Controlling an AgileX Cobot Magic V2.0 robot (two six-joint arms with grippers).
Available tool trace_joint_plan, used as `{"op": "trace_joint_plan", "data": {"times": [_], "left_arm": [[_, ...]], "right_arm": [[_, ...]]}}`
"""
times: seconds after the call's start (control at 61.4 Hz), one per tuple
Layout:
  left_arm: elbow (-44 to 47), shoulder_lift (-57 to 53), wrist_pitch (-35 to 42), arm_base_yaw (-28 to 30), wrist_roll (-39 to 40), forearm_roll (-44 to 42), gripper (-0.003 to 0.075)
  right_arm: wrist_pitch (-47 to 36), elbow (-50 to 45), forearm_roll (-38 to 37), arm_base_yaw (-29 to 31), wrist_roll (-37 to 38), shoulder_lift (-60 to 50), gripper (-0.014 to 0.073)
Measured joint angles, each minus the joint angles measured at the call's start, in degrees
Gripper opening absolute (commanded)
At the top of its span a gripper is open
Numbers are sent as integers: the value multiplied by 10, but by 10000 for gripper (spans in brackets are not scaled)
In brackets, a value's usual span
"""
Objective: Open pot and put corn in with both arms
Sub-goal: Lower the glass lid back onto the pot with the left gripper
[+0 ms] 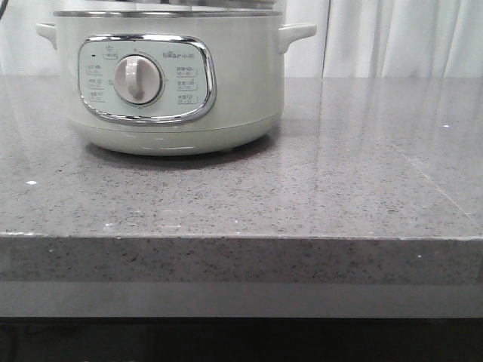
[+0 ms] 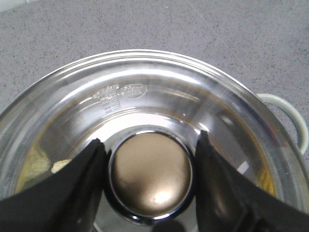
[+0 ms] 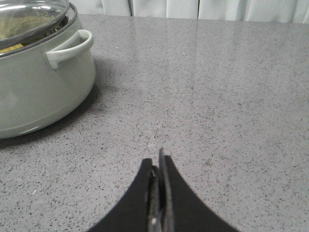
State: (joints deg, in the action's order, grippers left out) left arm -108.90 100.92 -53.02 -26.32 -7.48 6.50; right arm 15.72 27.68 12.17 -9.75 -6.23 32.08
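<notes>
While the left gripper (image 2: 150, 174) hangs straight above the pot, its two black fingers (image 2: 82, 183) stand apart on either side of the round bronze-coloured knob (image 2: 150, 174) of the clear glass lid (image 2: 159, 92), gripping the knob. The lid is raised at a tilt off the large round pale-green electric cooker pot (image 1: 162, 75), leaving it partly open. Through the glass, in the left wrist view, a bit of yellow shows low in the pot beside one finger, likely the bright yellow corn cob (image 2: 41, 166), though it is too blurred by the lid to be sure.

The right gripper (image 3: 159, 193) is elsewhere, low over the speckled grey stone countertop (image 3: 231, 106), its black fingers pressed together with nothing between them. From there the pot stands well apart, and one small pale-green side handle (image 3: 72, 48) juts toward the open counter.

In the front view the pot stands at the far left of the counter, its chrome-framed control panel (image 1: 147, 79) and white dial (image 1: 137, 81) facing forward. White curtains (image 1: 400, 38) hang behind the counter. Neither arm shows in that view.
</notes>
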Motion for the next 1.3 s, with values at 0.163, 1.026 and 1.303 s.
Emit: {"op": "trace_joint_plan", "data": {"times": [0.163,1.026,1.303], "left_arm": [[0,2,13,0,0,0,118],[0,6,-1,0,2,5,118],[0,7,4,0,2,6,118]], "right_arm": [[0,0,0,0,0,0,-69],[0,0,0,0,0,0,-69],[0,0,0,0,0,0,-69]]}}
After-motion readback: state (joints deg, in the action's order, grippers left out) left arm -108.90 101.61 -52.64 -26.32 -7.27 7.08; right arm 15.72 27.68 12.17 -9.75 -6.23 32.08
